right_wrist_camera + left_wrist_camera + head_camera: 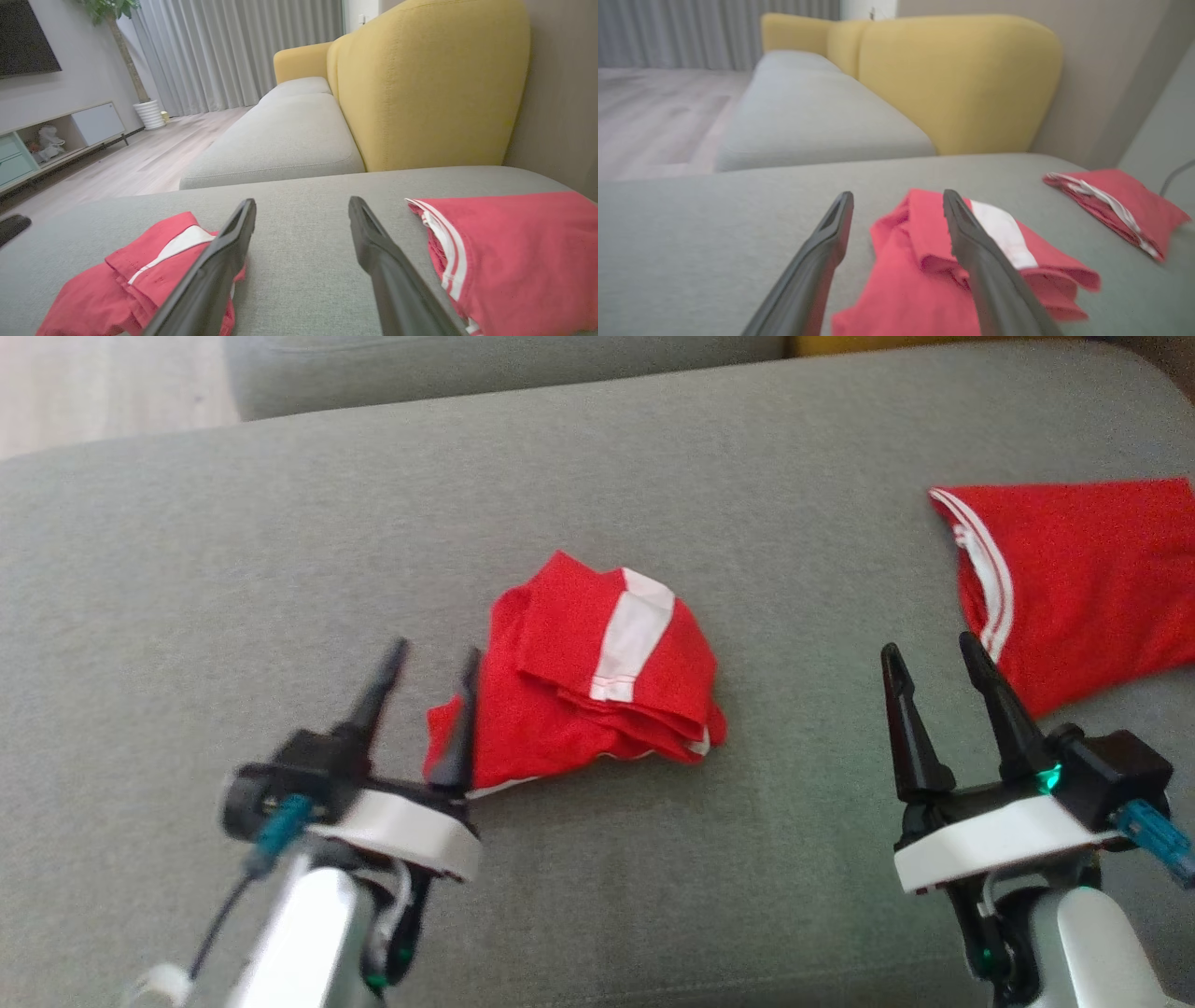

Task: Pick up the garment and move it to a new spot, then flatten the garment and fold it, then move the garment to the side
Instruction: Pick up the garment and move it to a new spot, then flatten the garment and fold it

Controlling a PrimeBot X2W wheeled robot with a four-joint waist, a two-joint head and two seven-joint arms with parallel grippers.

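Your left gripper (437, 649) and right gripper (932, 644) are open and empty, so pinch every layer at the middle garment (597, 681) edge.

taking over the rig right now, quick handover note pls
Left hand: open, holding nothing, fingers at the left edge of the folded red garment.
Right hand: open, empty, over bare grey cushion between the two garments.
Things: the folded red garment, with a white stripe, lies mid-cushion; a second red garment lies flatter at the far right.
Done: the middle garment looks folded, though loosely.
Left: probably moving it to the side; neither hand has a grip on it yet.
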